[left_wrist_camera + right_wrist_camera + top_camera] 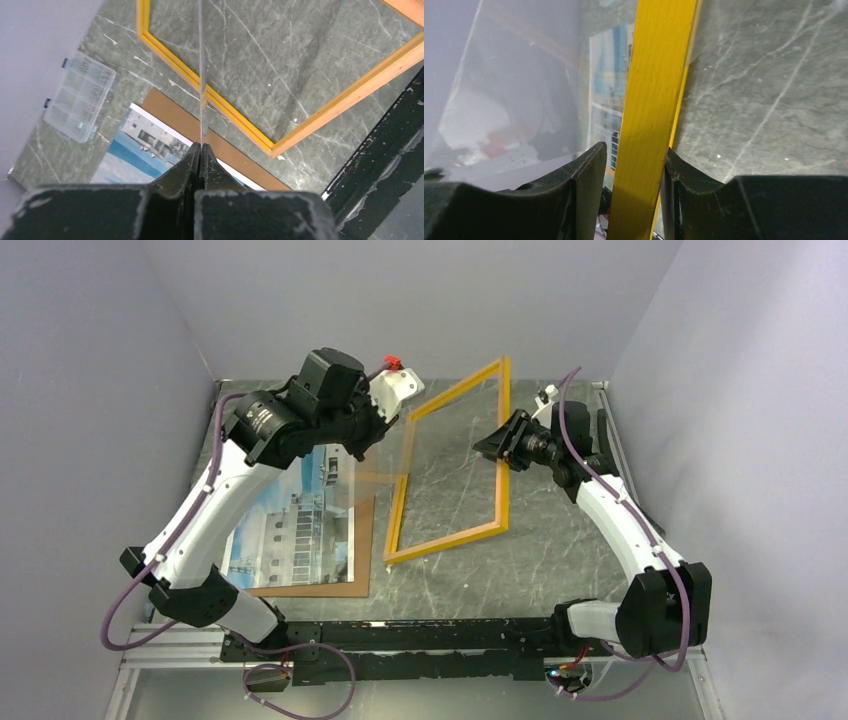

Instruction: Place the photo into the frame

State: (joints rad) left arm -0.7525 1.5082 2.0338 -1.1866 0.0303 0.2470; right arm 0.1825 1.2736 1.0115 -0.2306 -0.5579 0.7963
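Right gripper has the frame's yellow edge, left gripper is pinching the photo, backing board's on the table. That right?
One slip: the left gripper is shut on a thin clear sheet, not the photo, which lies on the backing board; the left wrist view shows it. The right gripper does hold the frame by its yellow edge.

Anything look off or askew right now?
The frame stands tipped up, gripped on one rail by the right claw. The left claw pinches a clear pane, edge-on, outside the frame. The photo lies flat.
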